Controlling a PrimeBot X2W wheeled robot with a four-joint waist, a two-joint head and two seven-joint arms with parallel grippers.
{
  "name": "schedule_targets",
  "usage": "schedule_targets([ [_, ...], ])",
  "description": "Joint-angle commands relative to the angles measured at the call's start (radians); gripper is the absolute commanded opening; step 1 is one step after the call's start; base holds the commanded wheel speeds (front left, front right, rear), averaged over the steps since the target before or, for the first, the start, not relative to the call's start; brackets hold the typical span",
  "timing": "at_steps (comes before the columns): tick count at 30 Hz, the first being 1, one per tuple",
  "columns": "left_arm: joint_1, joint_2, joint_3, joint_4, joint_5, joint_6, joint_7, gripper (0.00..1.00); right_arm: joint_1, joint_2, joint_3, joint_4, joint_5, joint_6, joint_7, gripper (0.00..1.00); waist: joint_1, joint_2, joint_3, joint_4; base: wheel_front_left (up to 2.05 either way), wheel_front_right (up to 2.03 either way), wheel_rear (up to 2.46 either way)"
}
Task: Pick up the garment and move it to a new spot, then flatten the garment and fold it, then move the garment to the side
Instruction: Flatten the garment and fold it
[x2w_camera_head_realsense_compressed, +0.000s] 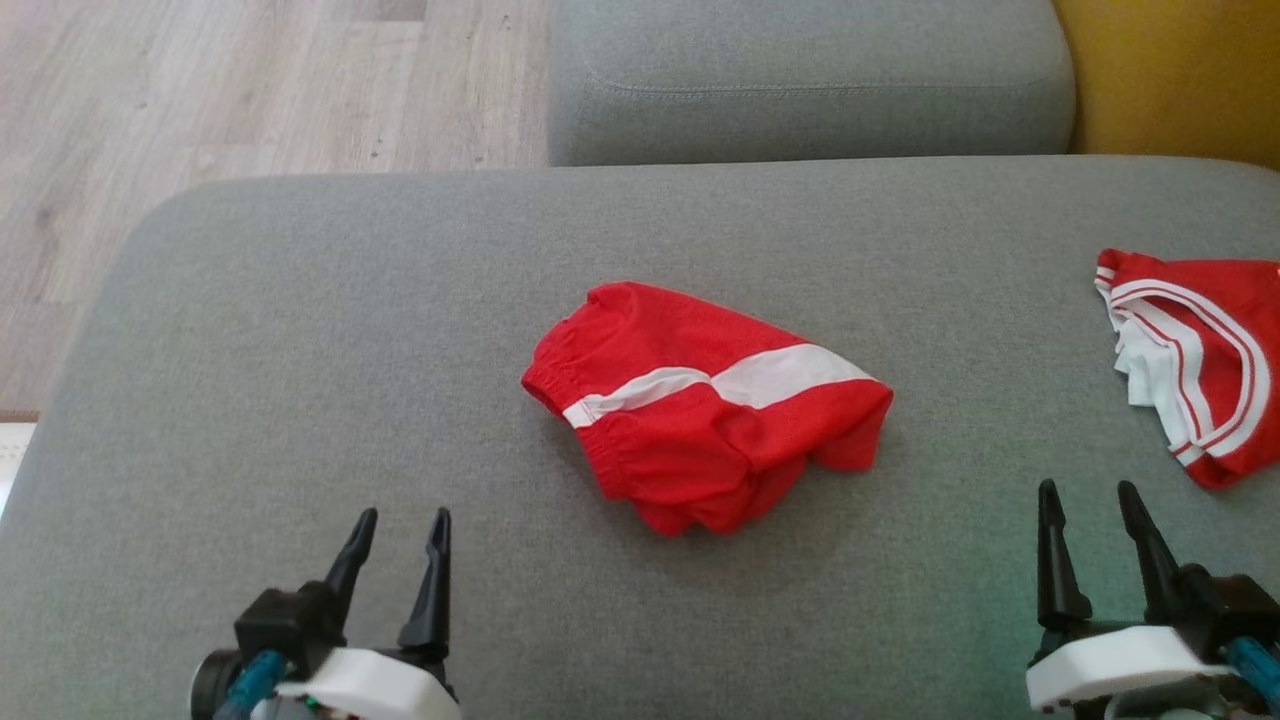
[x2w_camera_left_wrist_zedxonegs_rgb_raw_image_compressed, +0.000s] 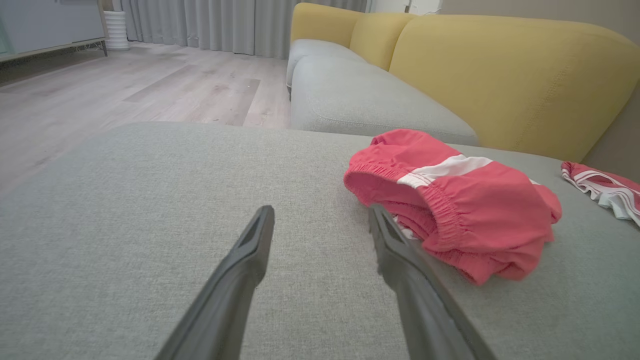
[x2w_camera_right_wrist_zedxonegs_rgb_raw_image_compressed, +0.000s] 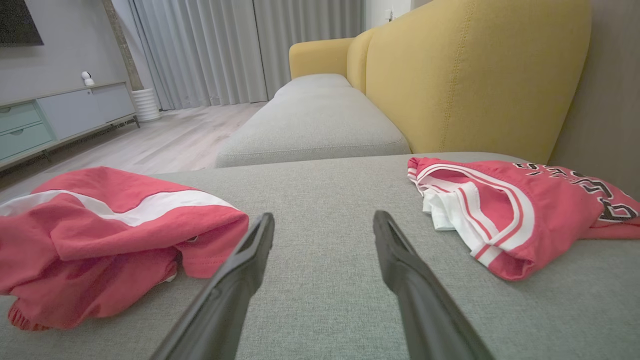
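A crumpled red garment (x2w_camera_head_realsense_compressed: 700, 405) with a white stripe and an elastic waistband lies bunched in the middle of the grey cushion (x2w_camera_head_realsense_compressed: 300, 330). The same garment (x2w_camera_left_wrist_zedxonegs_rgb_raw_image_compressed: 450, 200) shows right of my left fingers, and at the left (x2w_camera_right_wrist_zedxonegs_rgb_raw_image_compressed: 110, 235) in the right wrist view. My left gripper (x2w_camera_head_realsense_compressed: 403, 520) hovers open near the cushion's front left, apart from the cloth. At the front right my right gripper (x2w_camera_head_realsense_compressed: 1090, 492) is open too, with nothing between its fingers.
A second red garment (x2w_camera_head_realsense_compressed: 1195, 365) with white trim and black lettering lies at the cushion's right edge. Another grey cushion (x2w_camera_head_realsense_compressed: 810, 80) sits behind, with a yellow backrest (x2w_camera_head_realsense_compressed: 1170, 70) at the right. Wooden floor (x2w_camera_head_realsense_compressed: 200, 90) lies to the left.
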Motion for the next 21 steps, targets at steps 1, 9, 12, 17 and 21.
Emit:
schedule_targets([
  [1,-0.035,-0.003,0.044,-0.028,0.009,-0.004,-0.012,1.00,-0.016,-0.007,0.025,-0.026,0.004,-0.001,-0.011,1.00,0.0000,-0.0001,0.001,-0.001,0.00,0.00,0.00],
  [9,-0.038,-0.033,0.083,-0.011,0.030,-0.041,-0.012,1.00,-0.017,-0.007,0.028,-0.024,0.008,-0.001,-0.011,1.00,0.0000,-0.0001,0.005,-0.006,0.00,0.00,0.00],
  [12,-0.054,-0.047,0.084,0.000,0.001,-0.054,-0.012,1.00,-0.022,-0.007,0.032,-0.025,0.012,-0.001,-0.011,1.00,0.0000,-0.0001,0.009,-0.011,0.00,0.00,0.00],
  [17,-0.141,-0.060,0.040,0.032,-0.132,-0.055,0.056,1.00,-0.024,-0.007,0.039,-0.030,0.014,-0.001,-0.011,1.00,0.0000,-0.0001,0.017,-0.018,0.00,0.00,0.00],
  [21,-0.238,-0.061,-0.034,0.051,-0.334,0.001,0.172,1.00,-0.029,-0.007,0.049,-0.030,0.016,-0.001,-0.011,1.00,0.0000,-0.0001,0.028,-0.031,0.00,0.00,0.00],
])
